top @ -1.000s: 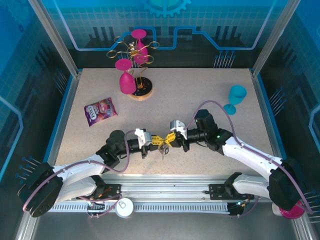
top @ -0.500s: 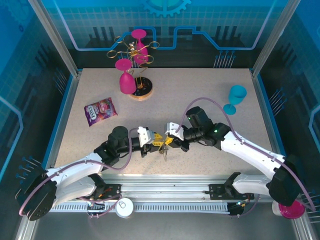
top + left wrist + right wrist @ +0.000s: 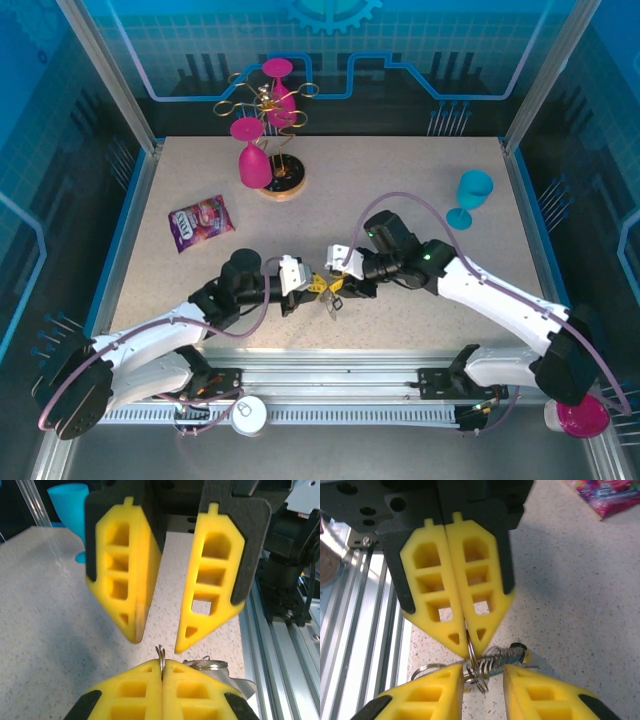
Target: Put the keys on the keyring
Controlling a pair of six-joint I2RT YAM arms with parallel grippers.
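keyring (image 3: pixel 471 666) between closed left fingers (image 3: pixel 427 580)

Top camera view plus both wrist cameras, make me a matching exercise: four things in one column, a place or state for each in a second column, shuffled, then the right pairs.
Column one:
1. left gripper
2. right gripper
3. blue goblet
4. snack packet

Column two:
A. lying flat on the left side of the table
B. jaws apart
C. standing upright near the right edge
D. shut on the keyring, on its thin silvery ring

Pairs: 1-D, 2-B, 3-C, 4-A.
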